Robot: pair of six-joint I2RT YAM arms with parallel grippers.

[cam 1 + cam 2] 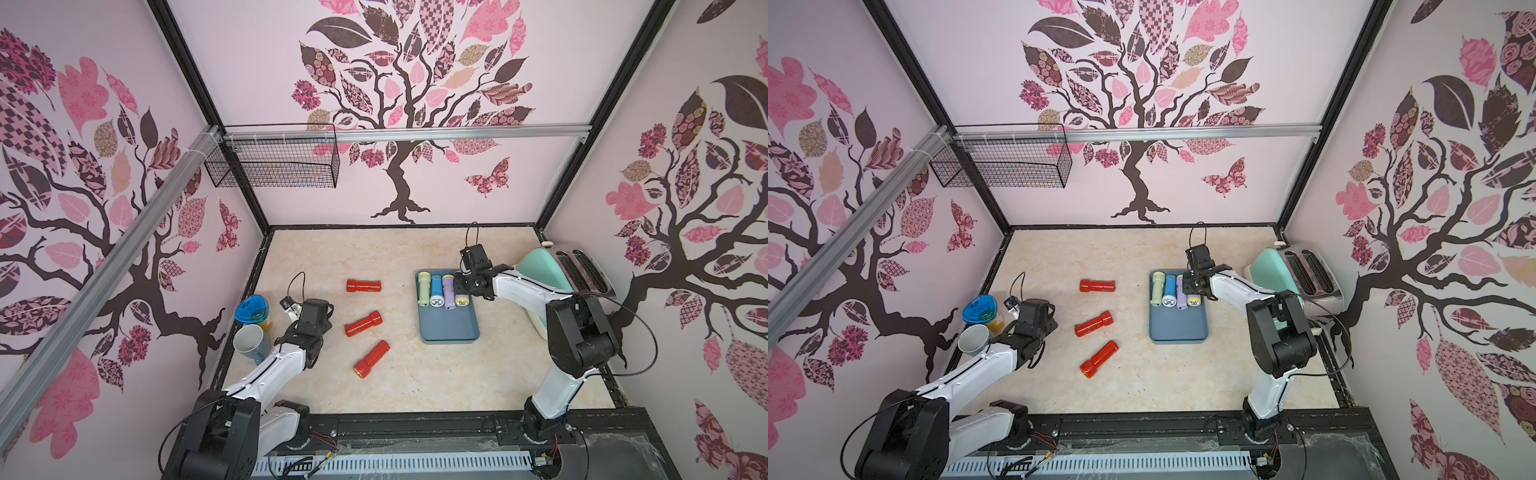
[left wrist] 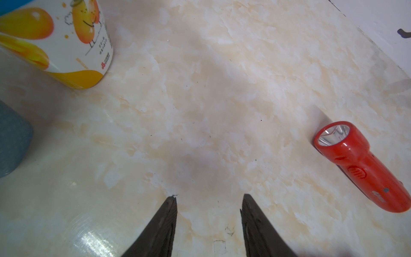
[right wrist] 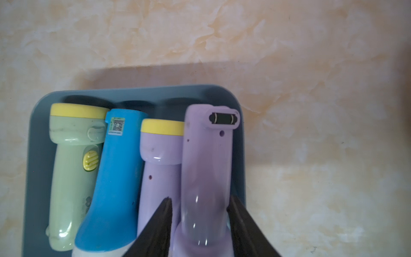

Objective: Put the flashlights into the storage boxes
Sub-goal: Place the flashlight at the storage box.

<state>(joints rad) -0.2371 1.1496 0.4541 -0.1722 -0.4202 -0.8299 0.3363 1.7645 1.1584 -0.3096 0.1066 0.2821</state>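
Observation:
The slate-blue storage box point(image 1: 449, 330) lies right of centre on the table. Its far half holds a pale green point(image 1: 423, 288), a blue point(image 1: 435, 291) and two lilac flashlights point(image 1: 448, 291) side by side. My right gripper point(image 3: 200, 200) straddles the outer lilac flashlight point(image 3: 206, 160), which lies in the box point(image 3: 142, 91). One finger touches it and a thin gap shows at the other, so the jaws stand slightly open. Three red flashlights point(image 1: 363, 285) point(image 1: 363, 323) point(image 1: 371, 358) lie on the table at centre left. My left gripper point(image 2: 209, 198) hangs open and empty beside one red flashlight point(image 2: 364, 166).
A blue-lidded printed cup point(image 1: 251, 309) and a grey-blue mug point(image 1: 249, 341) stand at the table's left edge, close to my left arm. A mint-green toaster point(image 1: 540, 266) sits at the right edge behind my right arm. A black wire basket point(image 1: 274, 162) hangs on the back rail.

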